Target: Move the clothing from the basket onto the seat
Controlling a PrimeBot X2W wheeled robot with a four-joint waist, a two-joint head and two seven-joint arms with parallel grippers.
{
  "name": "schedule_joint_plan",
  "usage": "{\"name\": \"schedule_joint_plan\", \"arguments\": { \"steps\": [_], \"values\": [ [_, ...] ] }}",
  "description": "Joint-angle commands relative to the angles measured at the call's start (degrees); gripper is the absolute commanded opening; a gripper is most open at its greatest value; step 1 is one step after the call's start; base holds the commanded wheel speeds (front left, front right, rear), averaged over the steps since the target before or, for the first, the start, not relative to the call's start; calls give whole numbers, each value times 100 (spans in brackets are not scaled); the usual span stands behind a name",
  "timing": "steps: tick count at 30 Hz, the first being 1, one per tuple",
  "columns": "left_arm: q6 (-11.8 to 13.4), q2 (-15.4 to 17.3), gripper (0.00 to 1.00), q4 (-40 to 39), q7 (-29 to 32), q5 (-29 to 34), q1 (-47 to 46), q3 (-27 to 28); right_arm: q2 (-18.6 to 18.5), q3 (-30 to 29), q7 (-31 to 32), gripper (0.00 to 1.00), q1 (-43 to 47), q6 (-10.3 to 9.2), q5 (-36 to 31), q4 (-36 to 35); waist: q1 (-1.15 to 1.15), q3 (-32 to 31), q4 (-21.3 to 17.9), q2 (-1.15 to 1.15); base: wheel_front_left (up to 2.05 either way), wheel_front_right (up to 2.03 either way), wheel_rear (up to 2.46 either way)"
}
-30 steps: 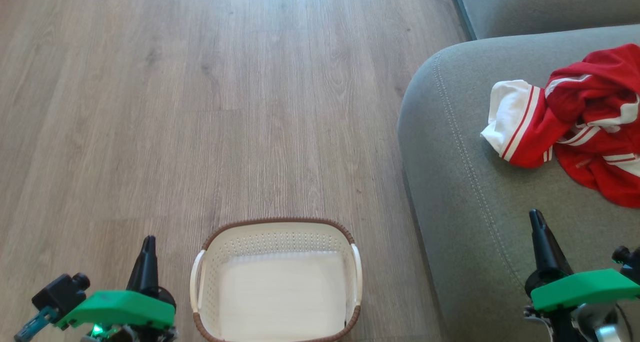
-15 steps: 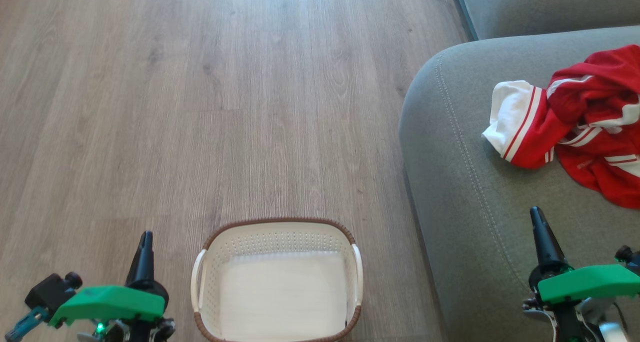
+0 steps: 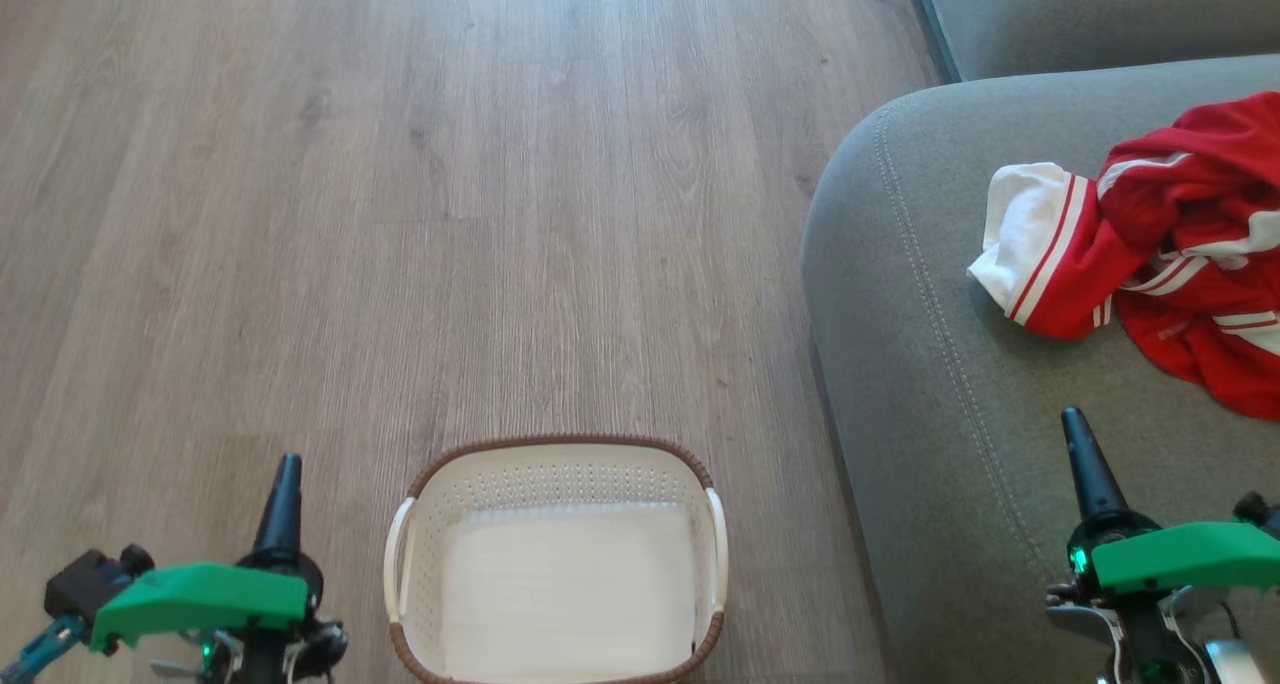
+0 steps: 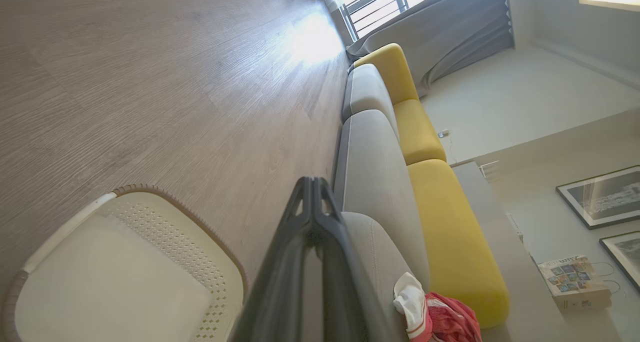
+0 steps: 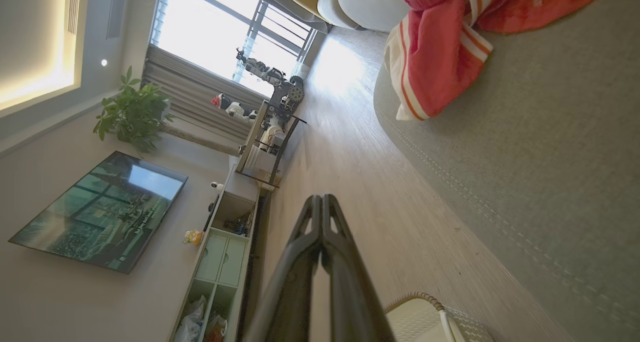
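Observation:
The red and white clothing [image 3: 1160, 254] lies crumpled on the grey-green seat [image 3: 920, 364] at the right; it also shows in the wrist views [image 4: 440, 314] [image 5: 440, 47]. The white basket [image 3: 556, 464] with its brown braided rim stands on the floor at the bottom centre, holding nothing [image 4: 165, 232] [image 5: 425, 312]. My left gripper [image 3: 288, 461] is shut with nothing in it, over the floor left of the basket [image 4: 312, 182]. My right gripper [image 3: 1073, 416] is shut and holds nothing, above the seat's front part, short of the clothing [image 5: 320, 199].
Wooden floor [image 3: 450, 214] spreads ahead and to the left. A second grey cushion [image 3: 1090, 9] sits at the top right. Yellow back cushions [image 4: 450, 232] line the sofa. A TV [image 5: 100, 212] and low cabinet [image 5: 220, 262] stand along the far wall.
Both grippers have hardly moved. The clothing and the basket have stayed put.

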Motion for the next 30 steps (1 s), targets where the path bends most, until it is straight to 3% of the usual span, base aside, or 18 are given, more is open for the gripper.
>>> {"name": "schedule_joint_plan", "arguments": {
  "steps": [1,30],
  "values": [
    [-64,0,0,-165,49,-212,-376,233,11,30,75,0,-308,0,201,-148,0,0,4,0,0,0,0],
    [-261,-117,0,-88,526,-1938,-606,582,225,-188,566,0,-542,-1,1790,48,0,-5,52,0,0,0,0]
  ]
}}
